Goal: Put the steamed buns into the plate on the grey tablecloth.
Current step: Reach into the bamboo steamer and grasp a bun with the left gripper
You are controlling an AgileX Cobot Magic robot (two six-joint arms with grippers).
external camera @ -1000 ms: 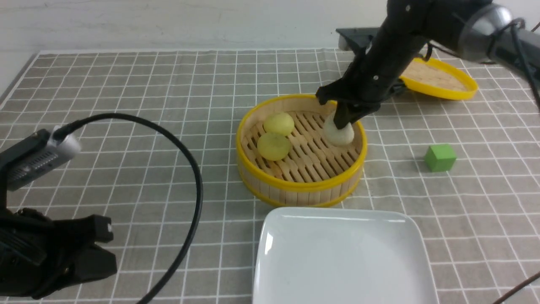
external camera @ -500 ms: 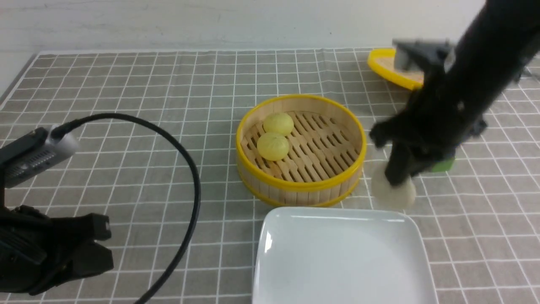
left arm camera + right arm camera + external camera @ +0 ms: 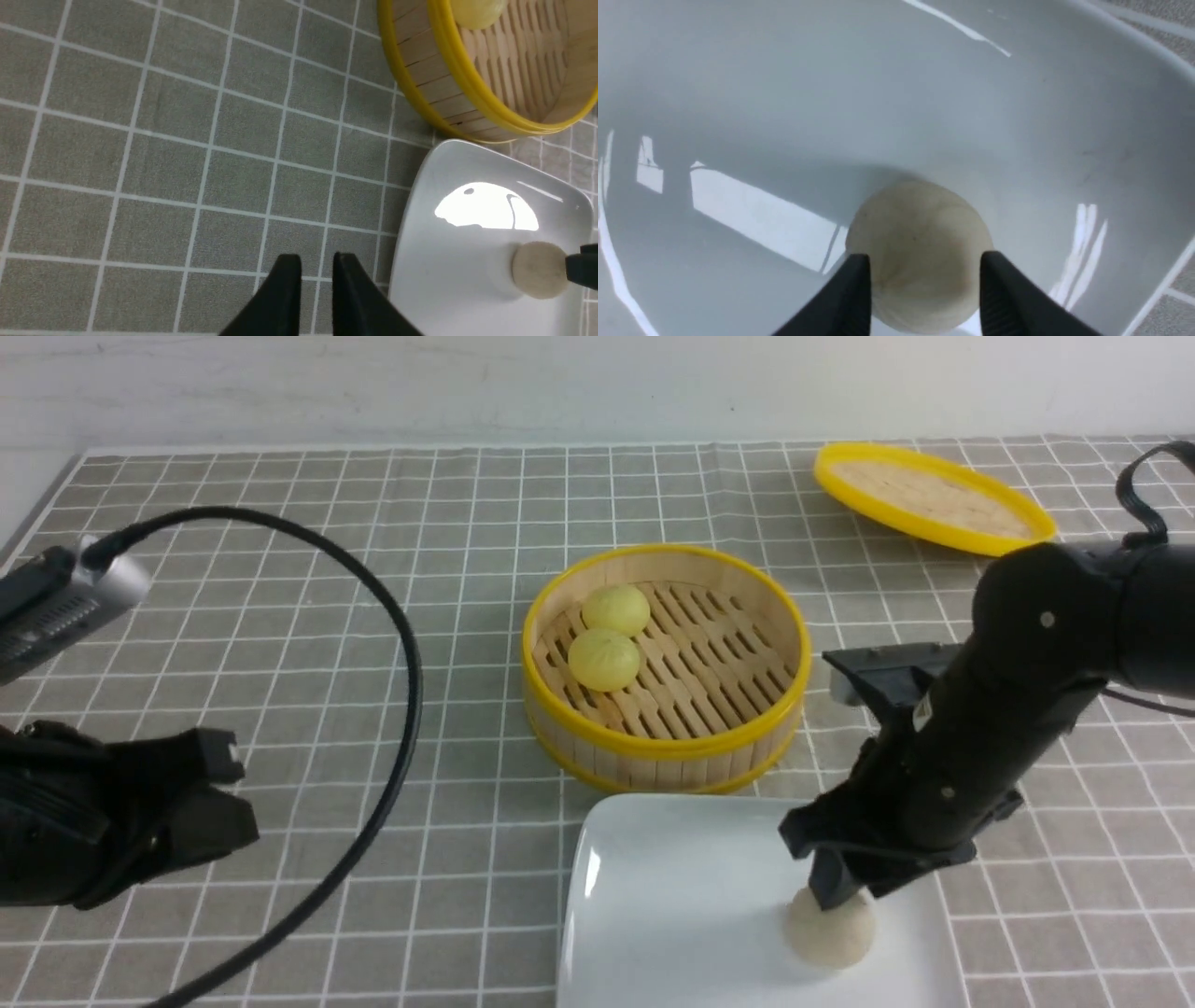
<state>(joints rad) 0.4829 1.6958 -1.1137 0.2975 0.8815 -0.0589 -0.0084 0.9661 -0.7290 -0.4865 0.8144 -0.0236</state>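
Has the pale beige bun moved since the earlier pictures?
Yes: it was inside the steamer basket; now the bun is on the white plate, nearer the camera.

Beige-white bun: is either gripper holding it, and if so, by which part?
Neither holds anything: the right gripper's jaws stand open around the bun.

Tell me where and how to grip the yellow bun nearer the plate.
Come down from above the yellow bun and pinch its round sides, probably along the line from left to right: it is domed, sits low inside the basket, and the other yellow bun crowds its far side.
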